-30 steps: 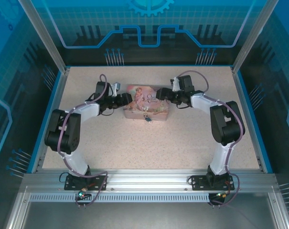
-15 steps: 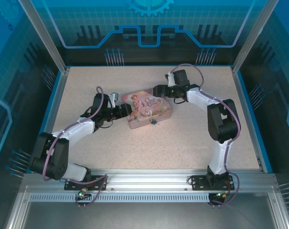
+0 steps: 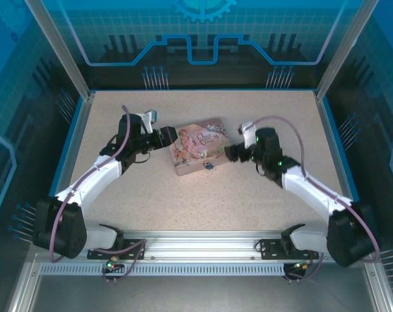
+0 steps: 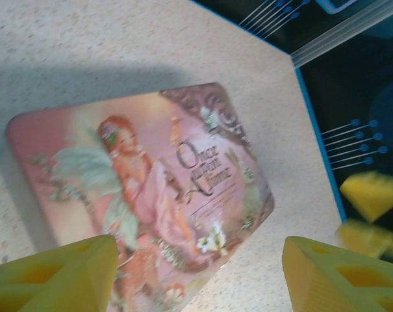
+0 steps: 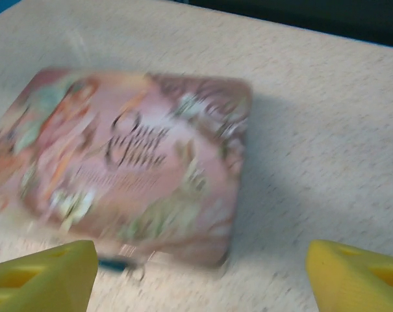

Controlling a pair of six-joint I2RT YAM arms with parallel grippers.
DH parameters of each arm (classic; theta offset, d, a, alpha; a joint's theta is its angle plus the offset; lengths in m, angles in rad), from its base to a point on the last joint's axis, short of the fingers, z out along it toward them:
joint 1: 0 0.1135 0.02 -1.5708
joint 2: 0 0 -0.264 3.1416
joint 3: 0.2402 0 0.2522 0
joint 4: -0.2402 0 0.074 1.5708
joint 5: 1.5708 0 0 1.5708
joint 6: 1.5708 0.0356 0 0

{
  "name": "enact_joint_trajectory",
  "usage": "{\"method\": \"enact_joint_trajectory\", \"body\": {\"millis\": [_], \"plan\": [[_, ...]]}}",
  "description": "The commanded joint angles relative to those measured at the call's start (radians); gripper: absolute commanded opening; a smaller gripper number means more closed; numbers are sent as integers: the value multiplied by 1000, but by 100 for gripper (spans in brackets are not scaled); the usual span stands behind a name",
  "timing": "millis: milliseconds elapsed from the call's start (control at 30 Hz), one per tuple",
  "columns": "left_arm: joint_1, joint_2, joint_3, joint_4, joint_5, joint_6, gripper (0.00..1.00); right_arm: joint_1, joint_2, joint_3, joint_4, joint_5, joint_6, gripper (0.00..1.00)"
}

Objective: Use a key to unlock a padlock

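The padlock is a tiny blue spot against the near side of the pink pictured tin. In the right wrist view it is a blurred blue streak under the tin's near edge. I cannot make out the key. My left gripper stands open at the tin's left end. Its yellow fingers frame the tin's near corner without closing on it. My right gripper is open just right of the tin, its fingers wide apart over bare table.
The tin lies askew in the middle of the speckled table. A blue rim and metal posts bound the table. The right gripper's yellow fingertips show beyond the tin in the left wrist view.
The tin has turned askew and the padlock shifted slightly right. The right arm swung from behind the tin round to its right side. The left arm stretched out, staying at the tin's left end.
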Motion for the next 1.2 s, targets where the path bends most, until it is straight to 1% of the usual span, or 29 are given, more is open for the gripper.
{"method": "enact_joint_trajectory", "body": {"millis": [0, 133, 200, 300, 400, 500, 633, 767, 1000, 1100, 1167], "plan": [[-1, 71, 74, -12, 75, -26, 67, 140, -58, -152, 124, 188, -22, 84], [-17, 149, 127, 32, 108, -65, 66, 336, -33, -258, 246, 495, 50, 82], [-35, 190, 160, 55, 128, -89, 66, 418, 34, -280, 307, 636, 71, 82], [-75, 250, 223, 52, 137, -87, 66, 503, 165, -255, 349, 772, 67, 81], [-101, 316, 273, 53, 145, -100, 66, 552, 294, -205, 388, 845, 40, 79], [-118, 369, 298, 73, 148, -124, 65, 563, 381, -175, 441, 851, 31, 78], [-125, 416, 308, 94, 145, -147, 64, 564, 451, -144, 495, 843, -7, 75], [-125, 451, 312, 104, 144, -159, 64, 558, 513, -108, 528, 808, -49, 74], [-126, 477, 316, 78, 123, -142, 63, 526, 583, -62, 567, 782, -64, 71], [-125, 481, 311, 62, 104, -125, 63, 503, 600, -48, 577, 783, -60, 68], [-124, 482, 304, 60, 99, -120, 63, 495, 605, -45, 583, 777, -67, 64]]}}
